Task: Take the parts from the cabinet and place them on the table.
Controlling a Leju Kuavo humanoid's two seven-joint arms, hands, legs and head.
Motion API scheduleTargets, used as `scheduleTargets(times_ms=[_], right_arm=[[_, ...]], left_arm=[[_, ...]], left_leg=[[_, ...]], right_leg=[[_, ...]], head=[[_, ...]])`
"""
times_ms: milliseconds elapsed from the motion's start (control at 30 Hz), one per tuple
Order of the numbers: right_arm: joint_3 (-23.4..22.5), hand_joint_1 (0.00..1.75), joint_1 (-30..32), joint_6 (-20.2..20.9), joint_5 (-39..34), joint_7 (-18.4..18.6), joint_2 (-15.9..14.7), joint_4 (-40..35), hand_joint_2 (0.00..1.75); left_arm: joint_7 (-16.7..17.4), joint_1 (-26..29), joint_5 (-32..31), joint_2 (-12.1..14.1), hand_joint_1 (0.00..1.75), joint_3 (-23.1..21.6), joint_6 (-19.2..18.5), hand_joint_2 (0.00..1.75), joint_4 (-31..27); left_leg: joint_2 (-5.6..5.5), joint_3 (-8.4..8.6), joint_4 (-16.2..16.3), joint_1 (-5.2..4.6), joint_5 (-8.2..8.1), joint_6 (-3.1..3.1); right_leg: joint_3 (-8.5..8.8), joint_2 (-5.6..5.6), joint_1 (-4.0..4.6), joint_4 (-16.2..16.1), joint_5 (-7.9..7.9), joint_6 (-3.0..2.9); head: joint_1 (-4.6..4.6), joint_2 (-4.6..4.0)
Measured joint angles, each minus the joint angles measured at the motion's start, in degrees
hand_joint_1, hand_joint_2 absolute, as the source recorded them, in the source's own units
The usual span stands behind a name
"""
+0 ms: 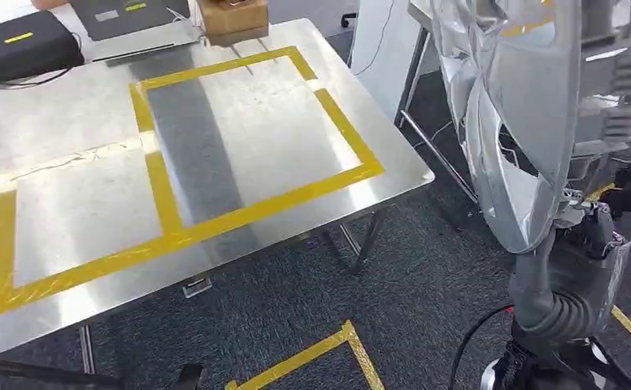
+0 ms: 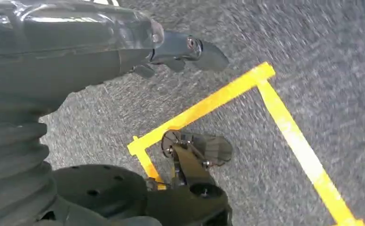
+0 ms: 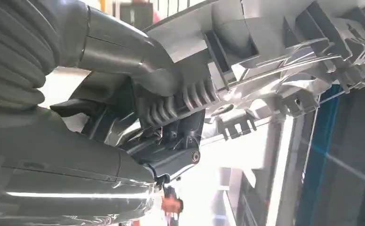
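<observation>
Silver part (image 1: 524, 122) grasped in my right hand (image 3: 171, 117), off the desk (image 1: 76, 138); left hand (image 2: 180, 49) hangs with fingers extended, holding nothing. Placement remains.

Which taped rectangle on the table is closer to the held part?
The larger yellow-tape rectangle, toward the table's right edge. It lies nearest the silver part gripped by the right hand; the smaller rectangle sits at the far left.
</observation>
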Motion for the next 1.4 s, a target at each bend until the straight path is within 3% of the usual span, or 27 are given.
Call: scheduleTargets(times_ms=[33,67,200,233,267,300,367,400,433,500,533,567,633,733,800,867,900,933,1000,1033,1067,1100,1233,1267,1300,1333,1400], right_arm=[[0.0,1.71,-0.2,0.0,0.0,0.0,0.0,0.0,1.75],[0.0,1.71,-0.3,0.1,-0.1,0.0,0.0,0.0,1.75],[0.0,1.71,-0.7,0.2,-0.5,0.0,0.0,0.2,1.75],[0.0,1.71,-0.9,0.2,-0.5,0.0,0.0,0.3,1.75],[0.1,1.71,-0.8,0.3,-0.6,0.0,0.1,0.5,1.75],[0.0,1.71,-0.9,0.3,-0.5,0.0,0.2,0.4,1.75],[0.0,1.71,-0.9,0.3,-0.5,0.0,0.2,0.5,1.75],[0.0,1.71,-0.8,0.2,-0.6,0.0,0.2,0.6,1.75],[0.0,1.71,-0.8,0.3,-0.6,0.0,0.3,0.7,1.75],[0.0,1.71,-0.8,0.4,-0.6,0.0,0.3,0.9,1.75],[0.1,1.71,-0.8,0.4,-0.6,0.0,0.3,1.0,1.75],[0.0,1.71,-0.8,0.4,-0.6,0.0,0.3,1.0,1.75],[0.0,1.71,-0.9,0.4,-0.6,0.0,0.3,1.0,1.75],[0.0,1.71,-0.9,0.6,-0.6,0.0,0.3,1.2,1.75],[0.0,1.71,-0.7,0.6,-0.7,0.1,0.3,1.2,1.75],[0.0,1.71,-0.6,0.6,-0.7,0.1,0.3,1.3,1.75],[0.0,1.71,-0.6,0.6,-0.8,0.1,0.3,1.5,1.75],[0.0,1.71,-0.5,0.6,-0.8,0.1,0.3,1.6,1.75],[0.0,1.71,-0.4,0.6,-0.8,0.1,0.3,1.9,1.75],[0.0,1.71,-0.4,0.6,-0.8,0.1,0.3,1.9,1.75],[0.0,1.71,-0.5,0.6,-0.8,0.1,0.3,1.9,1.75],[0.0,1.71,-0.4,0.7,-0.8,0.1,0.3,1.9,1.75],[0.0,1.71,-0.8,0.7,-0.8,0.1,0.3,1.9,1.75],[0.0,1.71,-1.0,0.7,-0.8,0.1,0.4,2.0,1.75],[0.0,1.71,-0.8,0.7,-0.7,0.1,0.5,2.0,1.75],[0.0,1.71,-0.9,0.7,-0.7,0.1,0.5,2.0,1.75],[0.0,1.71,-0.8,0.6,-0.8,0.1,0.5,2.1,1.75]], left_arm=[[0.0,0.0,0.0,-0.1,0.00,0.0,0.0,1.75,0.0],[0.0,0.0,0.0,-0.5,0.00,0.0,0.0,1.75,-0.1],[0.3,0.2,0.1,-0.9,0.00,0.0,0.0,1.75,0.0],[0.3,0.2,0.1,-0.7,0.00,0.0,0.1,1.75,0.0],[0.3,0.2,0.1,-0.7,0.00,0.0,0.1,1.75,0.0],[0.3,0.1,0.1,-0.7,0.00,0.0,0.1,1.75,0.0],[0.3,0.0,0.1,-0.7,0.00,0.0,0.1,1.75,0.0],[0.3,0.0,0.1,-0.6,0.00,0.0,0.1,1.75,0.0],[0.3,0.1,0.1,-0.6,0.00,0.0,0.1,1.75,0.0],[0.3,0.2,0.1,-0.5,0.00,0.0,0.1,1.75,0.0],[0.3,0.2,0.1,-0.4,0.00,0.0,0.1,1.75,0.0],[0.3,0.1,0.1,-0.4,0.00,0.0,0.1,1.75,0.0],[0.2,0.2,0.1,-0.5,0.00,0.0,0.1,1.75,0.0],[0.1,0.1,0.1,-0.4,0.00,0.0,0.0,1.75,0.0],[0.1,0.0,0.0,-0.4,0.00,0.0,0.1,1.75,0.0],[0.1,-0.1,0.0,-0.4,0.00,0.0,0.1,1.75,0.0],[0.1,-0.1,0.0,-0.4,0.00,0.0,0.1,1.75,0.0],[0.1,0.0,0.0,-0.4,0.00,0.0,0.1,1.75,0.0],[0.1,0.0,0.0,-0.4,0.00,0.0,0.1,1.75,0.0],[0.1,0.0,0.0,-0.4,0.00,0.0,0.1,1.75,0.0],[0.1,0.0,0.0,-0.4,0.00,0.0,0.1,1.75,0.0],[0.1,-0.1,0.0,-0.6,0.00,0.0,0.1,1.75,0.0],[0.1,0.3,0.0,-0.6,0.00,0.0,0.0,1.75,0.0],[0.1,0.4,0.0,-0.5,0.00,0.0,0.0,1.75,0.0],[0.1,0.3,0.0,-0.5,0.00,0.0,0.1,1.75,0.0],[0.1,0.2,0.0,-0.5,0.00,0.0,0.1,1.75,0.0],[0.1,0.1,0.0,-0.5,0.00,0.0,0.1,1.75,0.0]], left_leg=[[-0.82,0.00,0.0,-0.03,0.14,0.09],[-1.33,-0.21,-0.1,0.28,0.31,0.03],[-4.41,-0.80,-0.8,0.99,1.39,-1.43],[-2.95,-0.91,-0.4,0.57,1.04,-1.29],[2.15,-1.57,0.3,-0.06,-0.01,-1.81],[3.87,-2.78,2.6,0.19,-2.11,-2.32],[3.87,-6.48,10.8,1.11,-5.94,-3.36],[3.64,-7.75,13.4,1.49,-6.54,-3.87],[3.61,-7.71,13.4,1.77,-5.79,-4.38],[4.49,-4.29,7.5,2.30,-1.74,-5.40],[6.81,-1.19,2.4,2.43,0.69,-5.92],[10.05,-0.34,0.4,1.83,-0.51,-6.35],[9.56,-0.50,0.6,1.69,-0.42,-3.31],[7.57,-0.68,0.5,1.57,-0.31,-1.82],[6.09,-0.65,0.4,1.62,-0.10,-1.16],[4.28,-0.71,0.4,1.34,0.02,-0.73],[3.38,-0.71,0.4,1.11,0.09,-0.58],[2.42,-0.69,0.4,0.93,0.18,-0.43],[0.33,-0.66,0.4,0.55,0.38,-0.16],[-0.63,-0.60,0.4,0.38,0.50,-0.09],[-1.41,-0.68,0.4,0.49,0.65,-0.06],[-2.25,-0.97,0.4,0.19,0.93,-0.37],[-5.14,-1.81,-0.4,0.85,2.33,-2.22],[-0.95,-2.08,0.1,0.56,1.62,-2.02],[3.16,-2.95,1.6,0.38,-0.29,-2.53],[4.06,-4.52,5.1,0.80,-2.74,-2.88],[3.93,-7.57,12.7,1.38,-6.13,-3.55]], right_leg=[[1.84,1.73,0.36,-5.2,2.85,-0.89],[3.01,5.33,0.52,-8.1,3.27,-2.01],[3.69,3.30,1.11,-9.8,4.20,-2.18],[4.84,1.94,0.19,-12.5,4.62,-1.97],[5.24,1.23,0.19,-13.2,5.04,-1.46],[5.37,0.49,0.09,-13.6,5.29,-1.62],[5.33,-1.55,-0.12,-13.5,5.22,-1.35],[5.33,-2.54,-0.33,-13.4,5.07,-1.12],[5.34,-3.36,-0.58,-13.2,4.93,-0.90],[5.34,-4.87,-1.23,-12.4,4.31,0.06],[5.35,-5.63,-1.54,-11.6,3.67,0.86],[5.24,-6.16,-1.44,-10.9,3.11,1.50],[5.23,-6.72,-0.94,-10.2,2.55,2.15],[5.67,-7.99,-1.28,-10.3,2.27,2.65],[4.37,-2.71,-1.62,-6.4,-1.37,2.60],[0.27,-1.12,-1.30,3.4,-6.11,2.36],[-1.29,-1.02,-1.13,6.7,-7.02,2.10],[-1.80,-0.97,-0.95,7.6,-6.55,1.73],[0.11,-0.47,-0.41,2.3,-2.02,0.41],[1.92,0.53,-0.17,-2.4,0.77,-0.45],[3.57,2.96,0.18,-6.9,2.81,-1.40],[4.00,4.77,-0.11,-7.7,2.39,-2.03],[4.93,2.09,0.34,-10.6,3.05,-1.73],[5.30,0.87,-0.04,-11.6,3.91,-0.84],[5.42,0.56,0.04,-12.4,4.25,-1.15],[5.31,-0.33,-0.02,-12.4,4.46,-1.21],[5.17,-2.07,-0.19,-12.3,4.48,-1.16]], head=[[0.02,0.00],[-0.21,0.00],[-0.07,0.00],[0.18,0.00],[0.02,0.00],[-0.59,0.00],[-0.66,0.00],[-0.68,0.00],[-0.74,0.00],[-0.76,0.00],[-0.81,0.00],[-0.90,0.00],[-0.83,0.00],[-0.53,0.00],[-0.26,0.00],[-0.02,0.00],[0.00,0.00],[0.00,0.00],[0.02,0.00],[0.04,0.00],[0.04,0.00],[-0.35,0.00],[0.02,0.00],[0.07,0.00],[-0.43,-0.02],[-0.66,0.00],[-0.70,-0.02]])
